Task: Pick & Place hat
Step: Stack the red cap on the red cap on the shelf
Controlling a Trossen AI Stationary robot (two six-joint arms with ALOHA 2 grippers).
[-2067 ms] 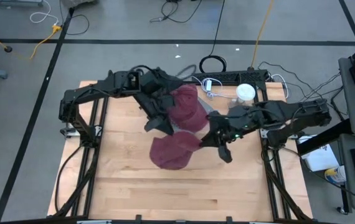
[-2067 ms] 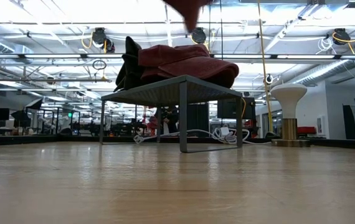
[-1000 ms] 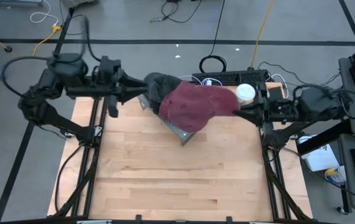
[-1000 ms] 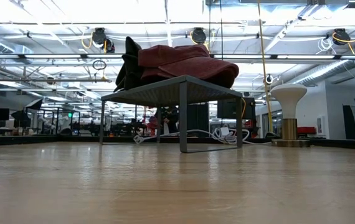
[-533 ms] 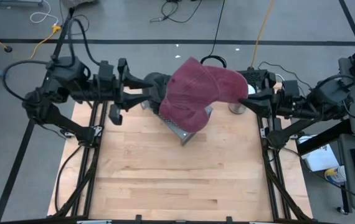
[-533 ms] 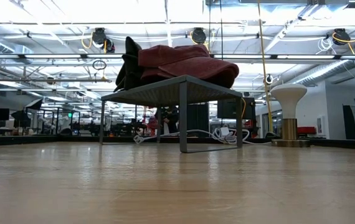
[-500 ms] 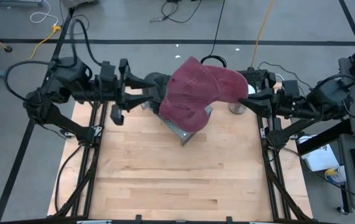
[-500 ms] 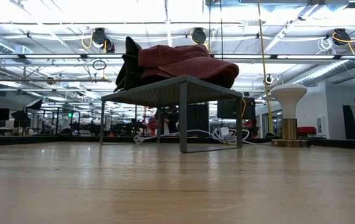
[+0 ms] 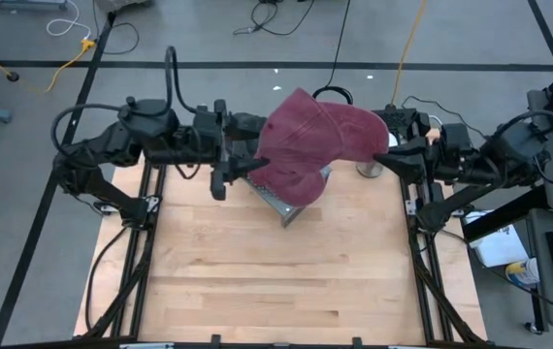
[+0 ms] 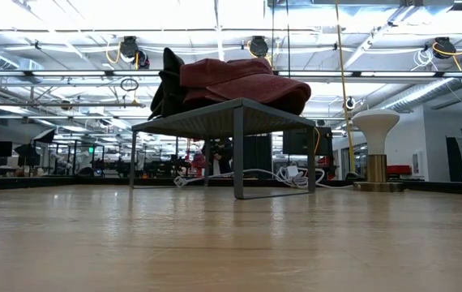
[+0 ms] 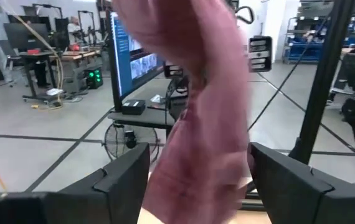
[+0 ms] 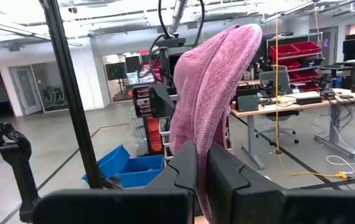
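The soft dark-red knitted hat [image 9: 313, 145] hangs in the air at the upper middle of the high view, above the small grey metal stand [image 9: 286, 206] that sits on the wooden counter [image 9: 276, 281]. The right gripper [image 9: 390, 159], at the hat's right edge, has its fingers pinched tight on the cloth, and the right wrist view shows the hat [image 12: 213, 87] squeezed between them.

The left gripper [image 9: 243, 167] is at the hat's left edge. Its fingers are spread wide, one on each side of the hanging cloth [image 11: 208, 112] (not pinching it yet, as far as I can tell).

I think the step now is for the left fingers to take hold too. To do it well, they should slide in further so plenty of cloth sits between them, then close slowly. The right fingers should hold on until then, or the hat may drop.

In the low view another red cloth [image 10: 239, 81] lies on the stand already.
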